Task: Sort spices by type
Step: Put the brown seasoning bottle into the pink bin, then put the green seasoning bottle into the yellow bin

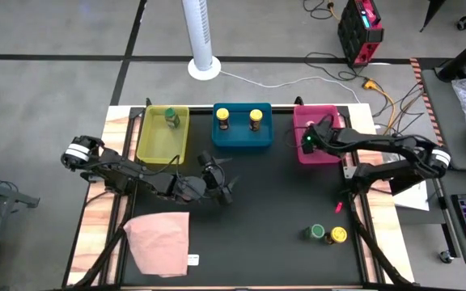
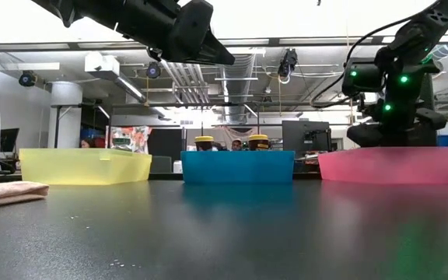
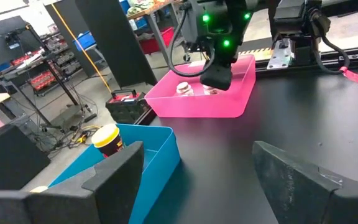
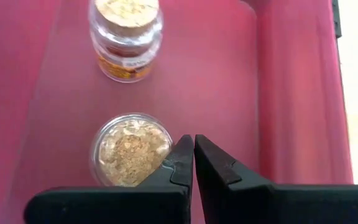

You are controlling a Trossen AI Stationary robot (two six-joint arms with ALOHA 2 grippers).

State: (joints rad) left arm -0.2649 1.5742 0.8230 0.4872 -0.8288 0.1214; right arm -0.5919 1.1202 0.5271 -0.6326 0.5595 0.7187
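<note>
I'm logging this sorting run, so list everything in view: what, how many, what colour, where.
yellow bin: one, far left of the mat, holding one green-lidded jar.
blue bin: one, far middle, holding two yellow-lidded jars.
pink bin: one, far right, holding two clear jars of tan spice.
loose jars: two on the near right of the mat, one green-lidded, one yellow-lidded.
pink cloth: one, near left.
black mat: one, covering the table.
white fan base: one, on the floor beyond.
left claw: open, mid-mat.
right claw: shut, over the pink bin.
</note>
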